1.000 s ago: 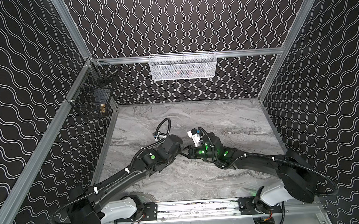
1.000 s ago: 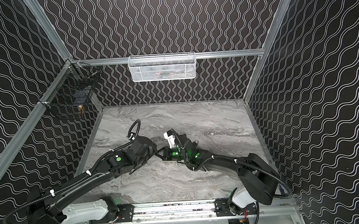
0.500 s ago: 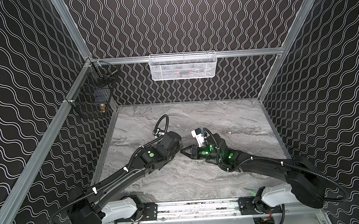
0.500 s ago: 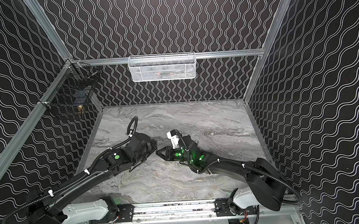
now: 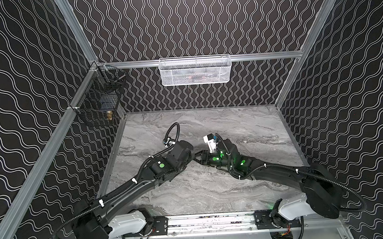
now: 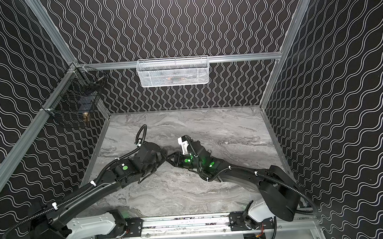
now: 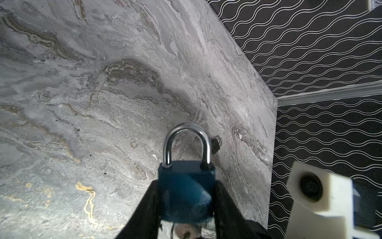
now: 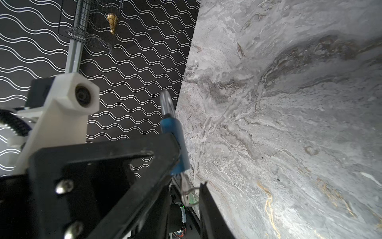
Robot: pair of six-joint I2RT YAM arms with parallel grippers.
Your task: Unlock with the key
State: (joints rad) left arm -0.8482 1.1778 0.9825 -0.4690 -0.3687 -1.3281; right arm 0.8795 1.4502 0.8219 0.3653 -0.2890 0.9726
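Above the tabletop's point(image 5: 232, 126) middle, the left gripper point(image 7: 187, 185) clamps the blue padlock point(image 7: 186, 192), shackle point(image 7: 187, 132) seated and key point(image 8: 184, 187) inserted; the right gripper's point(image 5: 199, 159) fingers point(image 8: 206, 190) flank the key slightly apart, so the turning step seems in hand: pinch it, then twist.

No legible txt or labels

Blk wavy-line walls point(image 5: 202, 21), alu rails point(image 5: 137, 63), grey marble floor point(image 5: 213, 191), white mesh basket point(image 5: 195, 70) at back, blk wire basket point(image 5: 98, 105) left.
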